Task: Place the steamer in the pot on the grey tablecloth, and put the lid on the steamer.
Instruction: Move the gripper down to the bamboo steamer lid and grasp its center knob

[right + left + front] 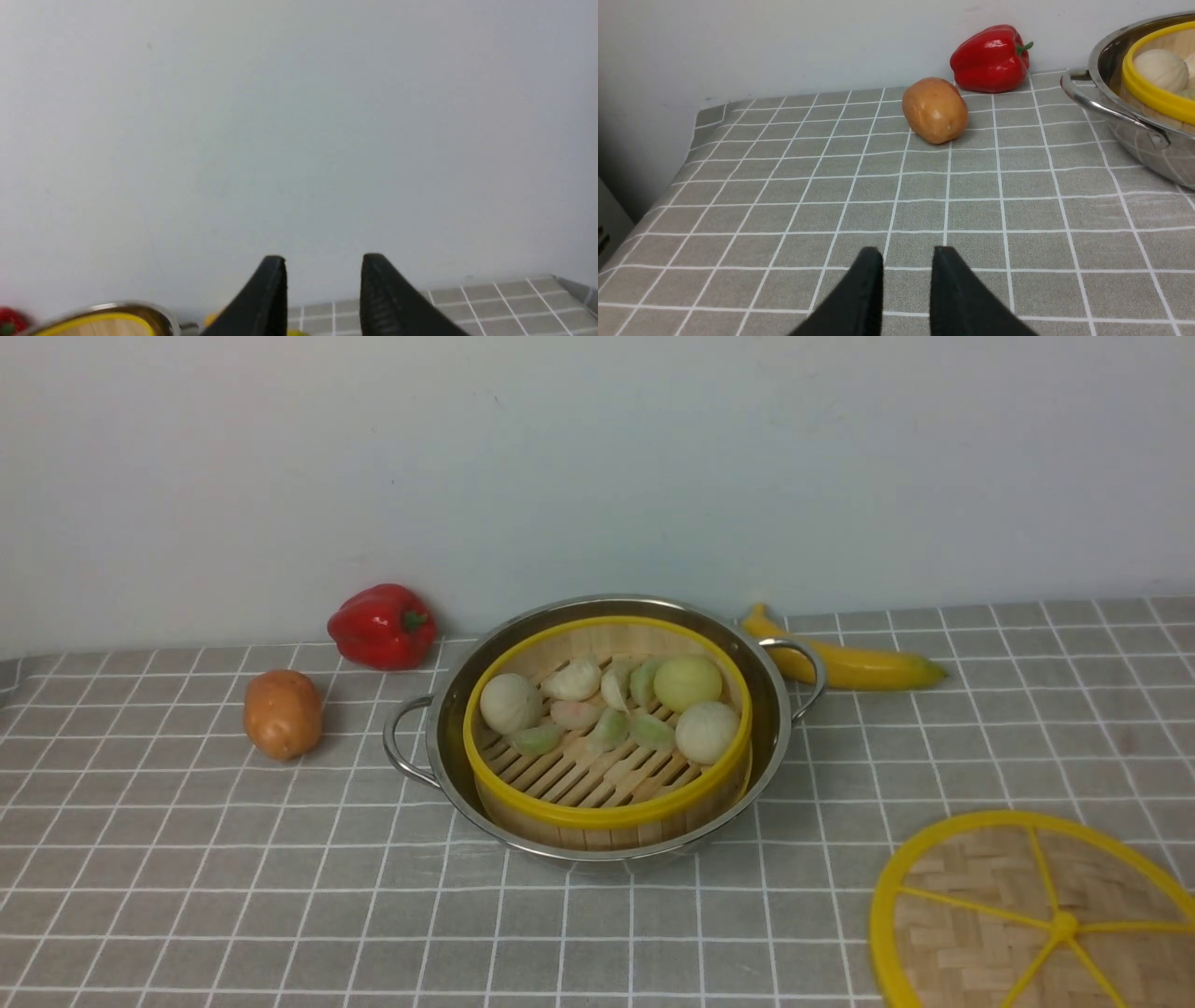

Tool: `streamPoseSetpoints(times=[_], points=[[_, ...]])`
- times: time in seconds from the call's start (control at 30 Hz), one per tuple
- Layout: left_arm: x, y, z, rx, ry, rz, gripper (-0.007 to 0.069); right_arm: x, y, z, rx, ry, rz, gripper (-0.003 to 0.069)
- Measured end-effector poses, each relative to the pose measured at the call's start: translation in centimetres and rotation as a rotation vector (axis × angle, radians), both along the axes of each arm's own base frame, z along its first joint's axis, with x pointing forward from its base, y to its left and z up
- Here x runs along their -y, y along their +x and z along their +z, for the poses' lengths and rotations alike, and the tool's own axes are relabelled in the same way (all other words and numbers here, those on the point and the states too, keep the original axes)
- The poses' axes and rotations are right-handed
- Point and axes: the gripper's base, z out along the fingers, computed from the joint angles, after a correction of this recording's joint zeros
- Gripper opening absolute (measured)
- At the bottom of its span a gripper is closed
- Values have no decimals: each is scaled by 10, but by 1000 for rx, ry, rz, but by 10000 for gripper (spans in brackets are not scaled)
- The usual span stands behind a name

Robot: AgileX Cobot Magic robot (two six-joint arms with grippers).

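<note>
Bamboo yellow-rimmed steamer basket sits in the shiny steel pot, mid grey gridded tablecloth. The woven round lid lies at its near right corner. We see left end effector and right end effector open, empty.

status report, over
Left gripper, right gripper open, empty. Yellow-rimmed bamboo steamer seated in shiny steel pot. Flat woven lid lies on grey grid tablecloth, path clear.

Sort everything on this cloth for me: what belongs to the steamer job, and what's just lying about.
Job: steamer, already sitting in the pot; lid, lying flat on the cloth, not yet on the steamer.

Lying about: pepper; potato; banana.
</note>
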Motion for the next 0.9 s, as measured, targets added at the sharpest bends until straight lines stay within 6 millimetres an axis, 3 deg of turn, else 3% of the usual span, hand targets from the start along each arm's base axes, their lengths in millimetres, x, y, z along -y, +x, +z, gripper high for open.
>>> streamPoseSetpoints(times=[0.23,0.5,0.73,0.9], points=[[0,0,0,0,0,0,160,-3,-11,28,155,135,65,243],[0,0,0,-1,6,-2,179,-5,-11,27,136,193,91,243],[0,0,0,-1,8,-2,190,-12,-15,18,-221,42,143,225],[0,0,0,-1,8,-2,190,-15,4,21,-466,-164,191,225]])
